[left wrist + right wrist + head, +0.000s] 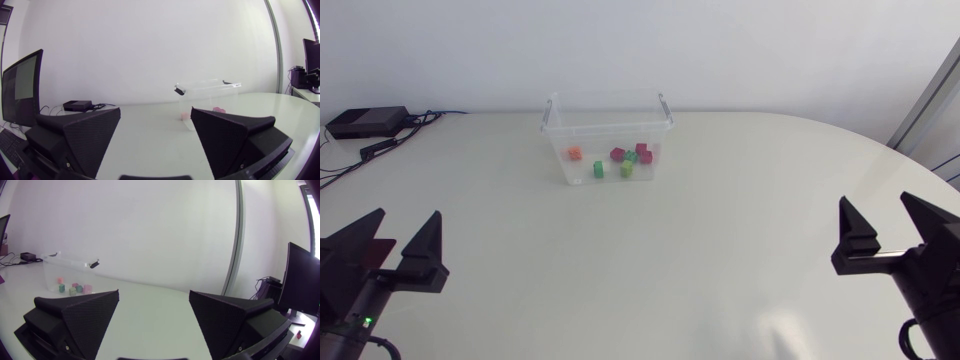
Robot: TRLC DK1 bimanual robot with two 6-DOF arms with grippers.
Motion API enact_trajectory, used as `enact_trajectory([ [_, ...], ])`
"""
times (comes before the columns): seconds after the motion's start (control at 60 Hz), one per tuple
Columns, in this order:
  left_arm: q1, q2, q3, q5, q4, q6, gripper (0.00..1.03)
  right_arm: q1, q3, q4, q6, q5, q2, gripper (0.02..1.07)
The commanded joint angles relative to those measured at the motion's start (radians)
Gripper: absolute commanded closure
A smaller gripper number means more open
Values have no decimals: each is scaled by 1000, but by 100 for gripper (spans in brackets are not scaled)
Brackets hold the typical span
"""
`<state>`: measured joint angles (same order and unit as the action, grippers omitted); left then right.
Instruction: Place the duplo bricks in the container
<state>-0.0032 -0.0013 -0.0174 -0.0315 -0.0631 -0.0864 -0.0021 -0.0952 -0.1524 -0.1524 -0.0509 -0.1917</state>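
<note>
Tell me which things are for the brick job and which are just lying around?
For the job:
clear container
duplo bricks, lying inside it
left arm and right arm, jaws open and empty

Just lying about:
black box at the table's far corner
cables beside it

Table (720, 230): white, matte, rounded edge at right.
Black box (365, 122): flat, rect., on table's far left corner.
Cables (432, 116): black, thin, run from box along back edge & twd. left edge.
</note>
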Motion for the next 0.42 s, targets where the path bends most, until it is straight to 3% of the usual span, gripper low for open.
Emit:
enact_trajectory([
  [0.0, 0, -3, 18, 10, 11, 36, 5, -1, 37, 31, 57, 12, 47, 6],
  [0.4, 3, 1, 17, 31, 63, 86, 5, 2, 95, 152, 152, 51, 192, 6],
])
